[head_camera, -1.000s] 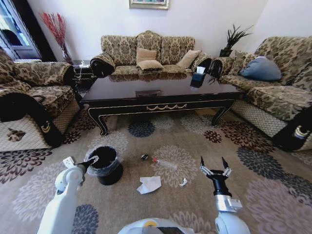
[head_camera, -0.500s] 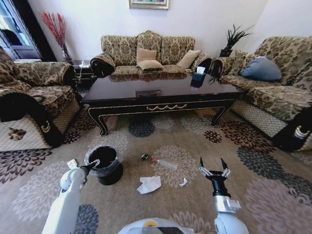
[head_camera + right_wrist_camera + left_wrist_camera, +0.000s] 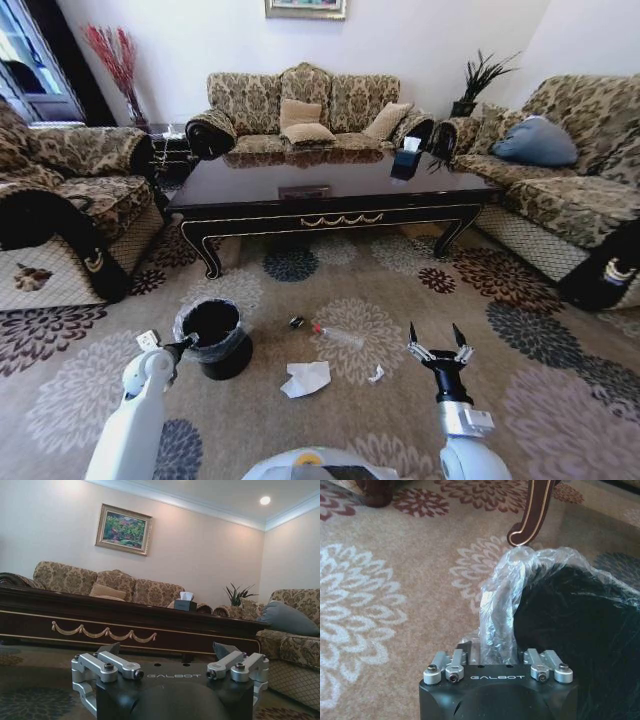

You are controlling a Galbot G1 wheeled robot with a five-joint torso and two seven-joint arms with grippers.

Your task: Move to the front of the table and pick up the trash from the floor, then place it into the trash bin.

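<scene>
The black trash bin [image 3: 228, 362] stands on the carpet in front of the dark table [image 3: 330, 176]. My left gripper [image 3: 186, 346] is at the bin's near rim, closing on a bunched fold of its clear bag liner [image 3: 504, 595]; the left gripper [image 3: 496, 654] has its fingertips hidden under the plastic. The trash lies to the right of the bin: a crumpled tissue [image 3: 306, 378], a clear bottle [image 3: 338, 335], a white scrap [image 3: 377, 375] and a small dark bit [image 3: 296, 322]. My right gripper [image 3: 434, 336] hovers open beyond the scrap, holding nothing, and the right gripper [image 3: 169, 651] faces the table [image 3: 125, 625].
Patterned sofas [image 3: 300, 105] ring the table on the left, back and right. A tissue box [image 3: 408, 145] stands on the tabletop. A curved table leg [image 3: 535, 510] rises just beyond the bin. Open flowered carpet [image 3: 540, 370] stretches to the right.
My left gripper has drawn back slightly toward me and lower, still at the bin's rim. The right gripper and the litter have stayed put.
</scene>
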